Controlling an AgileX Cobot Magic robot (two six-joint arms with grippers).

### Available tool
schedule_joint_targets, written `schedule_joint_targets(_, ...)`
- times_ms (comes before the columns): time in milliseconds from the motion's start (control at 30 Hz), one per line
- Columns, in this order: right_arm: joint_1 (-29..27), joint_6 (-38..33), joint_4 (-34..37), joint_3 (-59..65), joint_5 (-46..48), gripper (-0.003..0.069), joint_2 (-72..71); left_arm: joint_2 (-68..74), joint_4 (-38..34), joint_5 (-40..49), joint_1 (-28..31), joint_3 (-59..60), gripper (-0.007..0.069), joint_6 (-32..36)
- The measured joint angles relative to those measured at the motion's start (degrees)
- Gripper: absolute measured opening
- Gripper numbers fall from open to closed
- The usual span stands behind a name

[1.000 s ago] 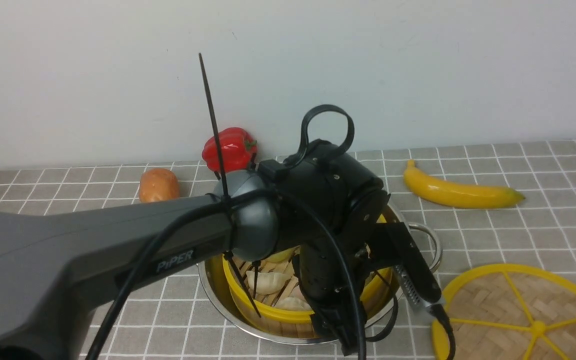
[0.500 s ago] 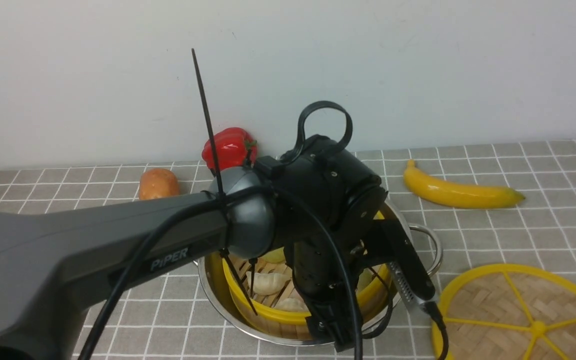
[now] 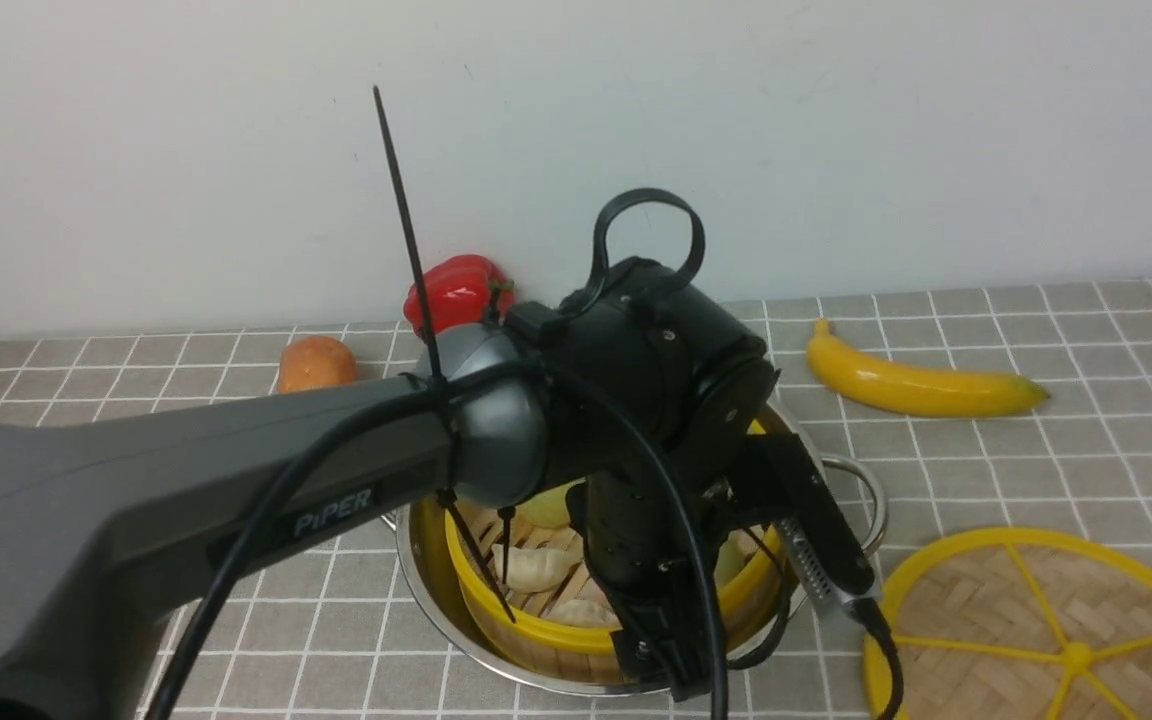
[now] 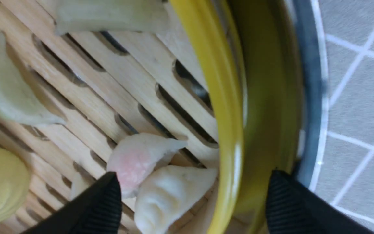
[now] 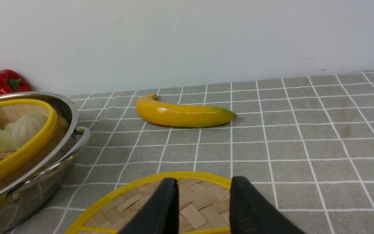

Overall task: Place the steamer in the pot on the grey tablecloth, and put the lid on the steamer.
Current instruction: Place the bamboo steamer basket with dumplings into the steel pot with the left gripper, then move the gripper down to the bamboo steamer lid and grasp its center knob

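Note:
The steamer (image 3: 536, 628), a bamboo basket with a yellow rim and pale dumplings on its slats, sits inside the steel pot (image 3: 414, 560) on the grey tablecloth (image 3: 1036, 470). My left gripper (image 4: 193, 187) points down over the steamer's front rim and is open. One finger (image 4: 107, 198) is inside the basket and the other (image 4: 282, 198) is outside, clear of the yellow wall (image 4: 230, 130). The woven lid (image 3: 1026, 625) lies flat to the right of the pot. My right gripper (image 5: 203, 193) hovers part open and well above the table on the lid's near side, holding nothing.
A yellow banana (image 3: 921, 385) lies behind the lid near the wall. A red pepper (image 3: 456, 290) and an orange round fruit (image 3: 316, 367) sit at the back left. The pot's wire handle (image 3: 861, 490) sticks out toward the lid. My left arm hides most of the pot.
My left gripper's jaws have spread off the steamer's rim, and the wrist has lifted a little and shifted left. The steamer stays in the pot. The lid has not moved.

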Motion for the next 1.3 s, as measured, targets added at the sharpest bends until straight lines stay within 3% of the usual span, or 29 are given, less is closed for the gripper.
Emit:
schedule_joint_targets(267,0.0,0.0,0.0,0.0,0.0,0.0243,0.0,-0.6,-0.6,3.2,0.0,-7.9,0.0555,0.4)
schedule_joint_targets(467,0.0,0.0,0.0,0.0,0.0,0.0243,0.0,-2.5,-6.9,3.3,0.0,-14.0,0.0539,0.2)
schedule_joint_targets(567,0.0,0.0,0.0,0.0,0.0,0.0243,0.0,-4.0,-12.7,3.4,0.0,-17.2,0.0479,-2.3)
schedule_joint_targets(633,0.0,0.0,0.0,0.0,0.0,0.0243,0.0,-6.0,-16.4,3.5,0.0,-21.4,0.0365,-4.7)
schedule_joint_targets(667,0.0,0.0,0.0,0.0,0.0,0.0243,0.0,-6.0,-16.4,3.5,0.0,-21.7,0.0354,-4.7)
schedule_joint_targets(733,0.0,0.0,0.0,0.0,0.0,0.0243,0.0,-8.4,-16.4,2.8,0.0,-26.4,0.0179,-6.4)
schedule_joint_targets(867,0.0,0.0,0.0,0.0,0.0,0.0243,0.0,-10.9,-16.4,-3.3,0.0,-31.0,0.0008,-7.0)
schedule_joint_targets(1100,0.0,0.0,0.0,0.0,0.0,0.0243,0.0,-12.0,-8.4,-15.3,0.0,-34.6,-0.002,-7.0)
schedule_joint_targets(1300,0.0,0.0,0.0,0.0,0.0,0.0243,0.0,-12.2,-2.8,-19.7,0.1,-33.8,-0.0008,-5.9)
